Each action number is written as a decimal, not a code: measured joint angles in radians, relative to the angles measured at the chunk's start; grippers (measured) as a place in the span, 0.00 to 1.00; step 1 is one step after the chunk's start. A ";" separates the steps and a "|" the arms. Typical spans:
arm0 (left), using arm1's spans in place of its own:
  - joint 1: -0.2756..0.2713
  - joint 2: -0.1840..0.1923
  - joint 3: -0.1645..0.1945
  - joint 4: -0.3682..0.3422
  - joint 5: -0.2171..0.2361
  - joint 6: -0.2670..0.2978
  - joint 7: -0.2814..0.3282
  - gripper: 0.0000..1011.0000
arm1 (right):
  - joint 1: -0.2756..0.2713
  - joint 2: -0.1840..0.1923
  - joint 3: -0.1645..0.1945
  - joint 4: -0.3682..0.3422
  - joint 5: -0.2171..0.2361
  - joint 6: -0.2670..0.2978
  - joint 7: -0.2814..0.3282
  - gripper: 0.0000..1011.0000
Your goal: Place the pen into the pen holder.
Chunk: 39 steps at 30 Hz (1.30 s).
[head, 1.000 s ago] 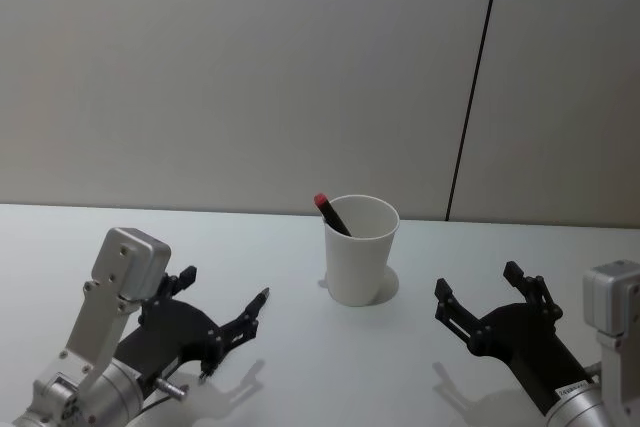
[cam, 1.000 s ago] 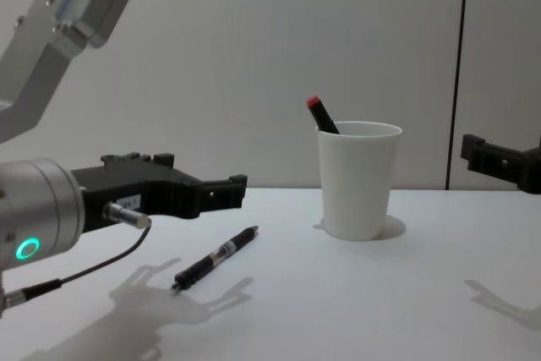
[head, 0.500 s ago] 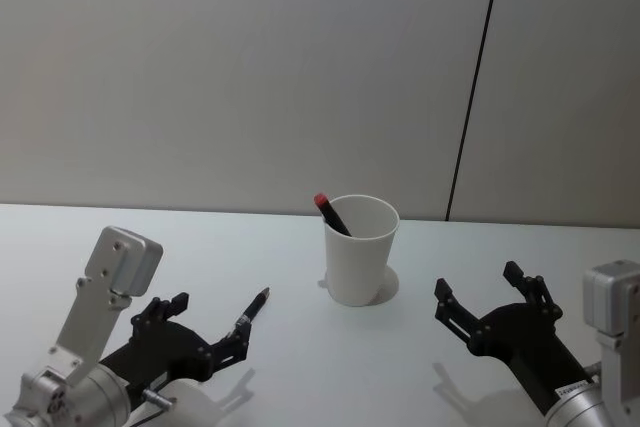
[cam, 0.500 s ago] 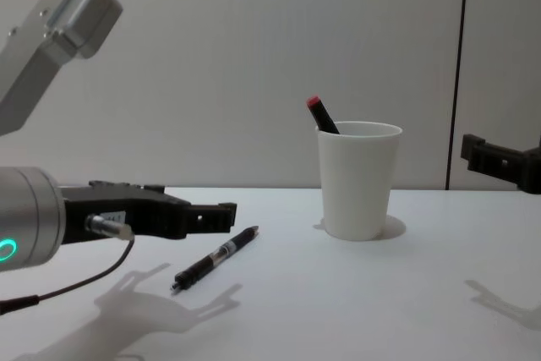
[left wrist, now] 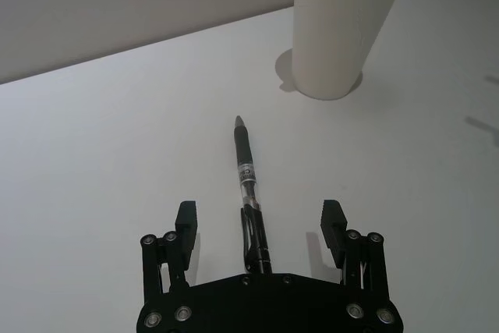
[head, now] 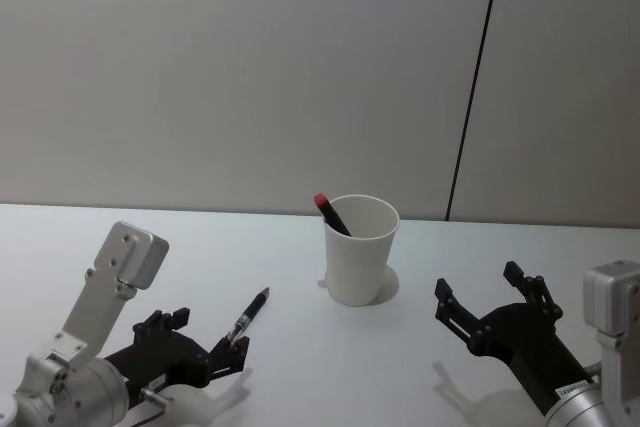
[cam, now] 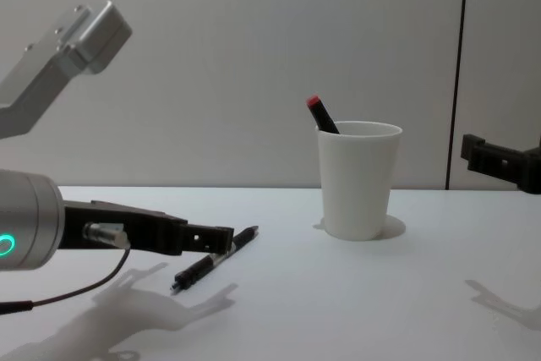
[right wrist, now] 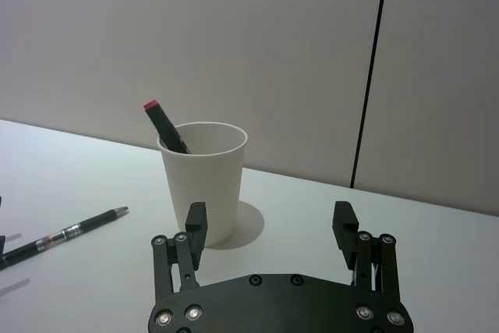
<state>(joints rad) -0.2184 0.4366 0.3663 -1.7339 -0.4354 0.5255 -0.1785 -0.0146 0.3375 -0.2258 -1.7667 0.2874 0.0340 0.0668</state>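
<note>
Left gripper (left wrist: pixel 260 213) low over the table (head: pixel 340 372), jaws spread wide with one finger on each side of the pen's rear end; nothing clamped, and the wrist view shows clear table between each finger and the barrel. The pen (head: pixel 250 314) lies flat on the table, well apart from the pen holder (head: pixel 360 252), on the robot's left of it, with its tip pointing roughly toward the cup. Progress: approach and alignment look done; grasp, lift, carry and drop into the cup are all left to do. From the chest view I cannot say whether the fingertips touch the tabletop or sit just above it. Right gripper (head: pixel 480 287) is parked on the right of the cup, fingers apart and empty. Materials: the pen is a slim round stick with a black rear section and clip, a clear labelled mid-barrel and a dull grey grip near the point — smooth and likely to roll if nudged by one finger first. The holder is a plain white paper cup, tapered, with a rolled rim, standing upright; light, so probably easy to tip. A dark marker with a red cap (head: pixel 322 201) already leans against its left rim. The tabletop is matte white, smooth and hard.
</note>
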 joint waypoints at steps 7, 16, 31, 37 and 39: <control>-0.033 -0.004 0.011 0.035 -0.002 0.038 -0.027 0.99 | 0.000 0.000 0.000 0.000 0.000 0.000 0.000 0.99; -0.063 -0.015 0.023 0.068 -0.001 0.060 -0.048 0.99 | 0.000 0.000 0.000 0.000 0.000 0.000 0.000 0.99; -0.094 -0.035 0.029 0.114 0.005 0.083 -0.070 0.99 | 0.000 0.000 0.000 0.000 0.000 0.000 0.000 0.99; -0.101 -0.039 0.029 0.127 0.007 0.092 -0.079 0.99 | 0.000 0.000 0.000 0.000 0.000 0.000 0.000 0.99; -0.102 -0.040 0.029 0.129 0.008 0.094 -0.081 0.99 | 0.000 0.000 0.000 0.000 0.000 0.000 0.000 0.99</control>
<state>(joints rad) -0.3207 0.3965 0.3954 -1.6047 -0.4275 0.6195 -0.2591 -0.0146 0.3375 -0.2258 -1.7667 0.2874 0.0340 0.0668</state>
